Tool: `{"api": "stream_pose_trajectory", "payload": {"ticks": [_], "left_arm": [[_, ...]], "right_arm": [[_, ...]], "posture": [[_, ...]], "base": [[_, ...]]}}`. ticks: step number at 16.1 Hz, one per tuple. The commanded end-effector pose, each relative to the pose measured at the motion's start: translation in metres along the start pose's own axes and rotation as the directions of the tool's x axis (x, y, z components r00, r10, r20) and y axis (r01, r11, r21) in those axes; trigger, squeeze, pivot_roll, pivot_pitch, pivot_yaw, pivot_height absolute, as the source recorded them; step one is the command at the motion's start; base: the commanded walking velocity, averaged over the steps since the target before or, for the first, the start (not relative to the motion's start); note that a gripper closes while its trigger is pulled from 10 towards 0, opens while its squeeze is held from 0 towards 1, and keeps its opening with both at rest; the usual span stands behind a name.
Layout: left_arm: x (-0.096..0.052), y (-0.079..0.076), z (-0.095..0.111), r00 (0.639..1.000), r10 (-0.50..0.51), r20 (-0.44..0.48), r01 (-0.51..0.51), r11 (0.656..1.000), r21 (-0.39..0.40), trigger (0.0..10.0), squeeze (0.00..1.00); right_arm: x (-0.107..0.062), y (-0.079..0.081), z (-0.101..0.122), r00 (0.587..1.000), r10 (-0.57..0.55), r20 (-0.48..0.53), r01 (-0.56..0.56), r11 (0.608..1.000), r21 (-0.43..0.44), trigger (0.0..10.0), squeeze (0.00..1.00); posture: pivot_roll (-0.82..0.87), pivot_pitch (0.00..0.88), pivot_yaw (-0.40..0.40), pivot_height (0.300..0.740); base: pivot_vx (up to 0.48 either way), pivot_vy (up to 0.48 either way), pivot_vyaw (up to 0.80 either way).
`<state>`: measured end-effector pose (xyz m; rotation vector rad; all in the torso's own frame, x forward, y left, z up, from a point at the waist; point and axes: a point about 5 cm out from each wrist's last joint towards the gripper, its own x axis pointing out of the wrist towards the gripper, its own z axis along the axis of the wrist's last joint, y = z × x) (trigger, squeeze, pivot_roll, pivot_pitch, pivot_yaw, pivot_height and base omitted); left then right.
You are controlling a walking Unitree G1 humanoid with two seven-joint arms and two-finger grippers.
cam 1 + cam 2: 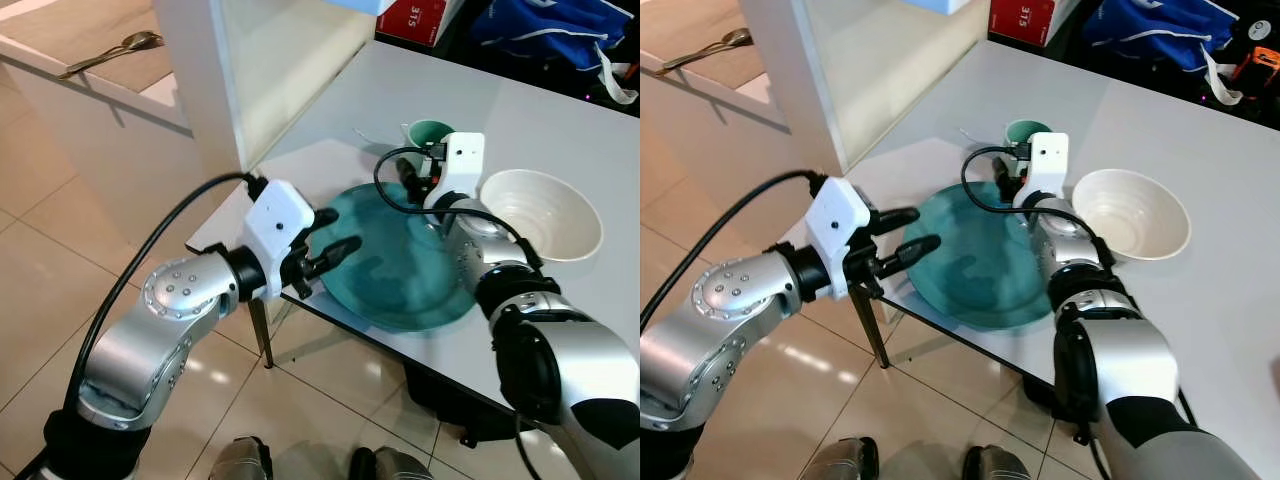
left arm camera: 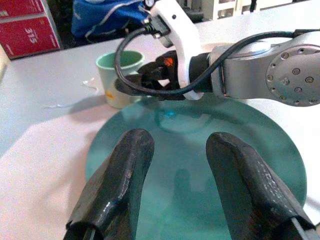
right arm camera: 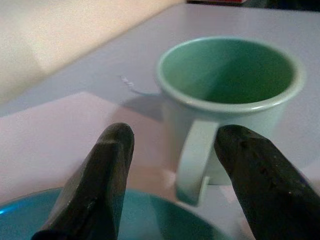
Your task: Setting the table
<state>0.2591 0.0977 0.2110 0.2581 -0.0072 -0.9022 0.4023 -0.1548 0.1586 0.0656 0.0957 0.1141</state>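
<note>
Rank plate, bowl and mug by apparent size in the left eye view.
1. Plate, clearly largest.
2. Bowl.
3. Mug, smallest, though it sits farther back and the right arm partly hides it.

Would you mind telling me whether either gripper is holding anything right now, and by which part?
Nothing is held. The right gripper is open, its fingers either side of the green mug's handle; the left gripper is open over the teal plate.

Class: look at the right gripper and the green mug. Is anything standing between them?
Nothing visible. The right gripper is open and aimed at the green mug, whose handle faces the gap between the fingers. The teal plate lies beneath the gripper, not in its path.
</note>
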Motion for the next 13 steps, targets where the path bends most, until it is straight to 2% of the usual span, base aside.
{"api": "stream_pose_trajectory", "payload": {"ticks": [1, 2, 5, 6, 7, 8, 9, 10, 11, 12, 13], "left_arm": [[0.002, -0.001, -0.002, 1.000, -0.012, -0.006, 0.012, 1.000, 0.002, 10.0, 0.00], [0.002, -0.001, -0.002, 1.000, -0.013, -0.005, 0.013, 1.000, 0.003, 10.0, 0.00], [0.003, -0.002, -0.007, 1.000, 0.000, -0.010, 0.000, 1.000, 0.001, 10.0, 0.00], [0.002, -0.002, -0.009, 1.000, 0.022, -0.013, -0.022, 1.000, 0.004, 10.0, 0.00], [0.000, 0.002, -0.014, 0.995, 0.095, -0.021, -0.095, 0.995, 0.022, 10.0, 0.00], [-0.003, 0.007, -0.021, 0.974, 0.226, -0.017, -0.225, 0.974, 0.038, 10.0, 0.00], [-0.004, 0.010, -0.022, 0.952, 0.307, -0.002, -0.307, 0.951, 0.046, 10.0, 0.00], [-0.005, 0.011, -0.023, 0.915, 0.402, 0.026, -0.403, 0.915, 0.038, 10.0, 0.00], [-0.005, 0.010, -0.021, 0.893, 0.447, 0.050, -0.447, 0.894, 0.000, 10.0, 0.00], [-0.004, 0.010, -0.019, 0.883, 0.463, 0.070, -0.464, 0.886, -0.014, 10.0, 0.00], [-0.003, 0.011, -0.015, 0.874, 0.476, 0.097, -0.476, 0.879, -0.024, 10.0, 0.00]], "right_arm": [[0.001, -0.005, 0.005, 1.000, -0.026, 0.003, 0.026, 0.999, -0.021, 10.0, 0.00], [0.001, -0.006, 0.006, 0.999, -0.034, 0.002, 0.034, 0.999, -0.023, 10.0, 0.00], [-0.001, -0.008, 0.016, 0.997, -0.002, 0.081, -0.002, 0.999, 0.046, 10.0, 0.00], [-0.003, -0.009, 0.017, 0.994, 0.004, 0.111, -0.012, 0.997, 0.073, 10.0, 0.00], [-0.012, -0.008, 0.023, 0.980, 0.044, 0.192, -0.061, 0.995, 0.083, 10.0, 0.00], [-0.037, -0.005, 0.035, 0.937, 0.126, 0.327, -0.151, 0.987, 0.051, 10.0, 0.00], [-0.059, -0.004, 0.042, 0.907, 0.152, 0.392, -0.174, 0.985, 0.020, 10.0, 0.00], [-0.090, -0.004, 0.048, 0.880, 0.155, 0.449, -0.171, 0.985, -0.005, 10.0, 0.00], [-0.112, -0.006, 0.046, 0.877, 0.113, 0.468, -0.130, 0.992, 0.003, 10.0, 0.00], [-0.129, -0.006, 0.042, 0.875, 0.083, 0.478, -0.096, 0.995, 0.004, 10.0, 0.00], [-0.154, -0.005, 0.036, 0.877, 0.033, 0.479, -0.058, 0.998, 0.038, 10.0, 0.00]], "posture": [[0.11, 0.101, -0.045, 0.740], [0.11, 0.101, -0.045, 0.740], [0.09, 0.076, -0.045, 0.740], [0.08, 0.065, -0.046, 0.740], [0.07, 0.050, -0.038, 0.740], [0.05, 0.036, -0.026, 0.740], [0.04, 0.028, -0.017, 0.740], [0.02, 0.017, -0.008, 0.740], [0.00, 0.011, 0.003, 0.740], [-0.01, 0.008, 0.011, 0.740], [-0.02, 0.005, 0.023, 0.740]], "base": [[0.000, 0.000, 0.00], [0.000, 0.000, 0.00], [0.000, 0.000, 0.00], [0.000, 0.000, 0.00], [0.000, 0.000, 0.00], [0.000, 0.000, 0.00], [0.000, 0.000, 0.00], [0.000, 0.000, 0.00], [0.000, 0.000, 0.00], [0.000, 0.000, 0.00], [0.000, 0.000, 0.00]]}}
